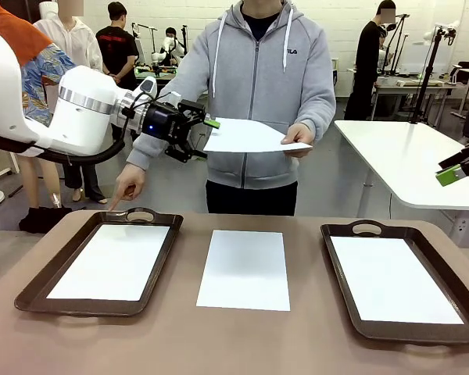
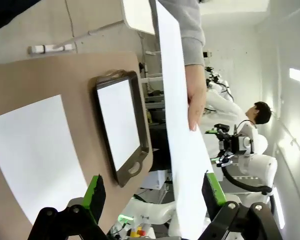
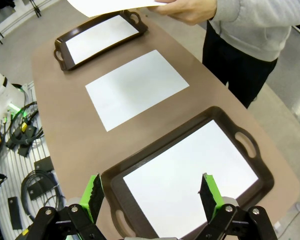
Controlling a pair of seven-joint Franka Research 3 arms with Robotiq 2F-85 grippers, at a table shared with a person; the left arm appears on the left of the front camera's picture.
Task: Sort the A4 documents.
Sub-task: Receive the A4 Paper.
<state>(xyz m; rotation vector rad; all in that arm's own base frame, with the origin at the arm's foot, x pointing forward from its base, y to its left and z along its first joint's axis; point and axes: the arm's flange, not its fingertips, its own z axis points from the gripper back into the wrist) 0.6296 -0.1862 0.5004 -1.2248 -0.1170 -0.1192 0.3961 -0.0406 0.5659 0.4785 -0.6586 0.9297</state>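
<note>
**Both grippers wide open and empty, one sheet offered at the left**

I'm looking over a brown table [image 1: 242, 344] in an open lab, with a white table [image 1: 406, 156] off to the right. The left tray [image 1: 86, 306] and the right tray [image 1: 335, 269] each hold one sheet. A middle sheet [image 1: 245, 268] lies flat between them. The person's hand [image 1: 299, 139] holds a raised sheet [image 1: 246, 137]. Its edge runs between the spread fingers of my left gripper [image 1: 203, 137], close to one pad; I can't tell if it touches. My right gripper [image 3: 152, 192] hangs open over the right tray. The hoodie [image 1: 258, 94] reads FILA.
</note>
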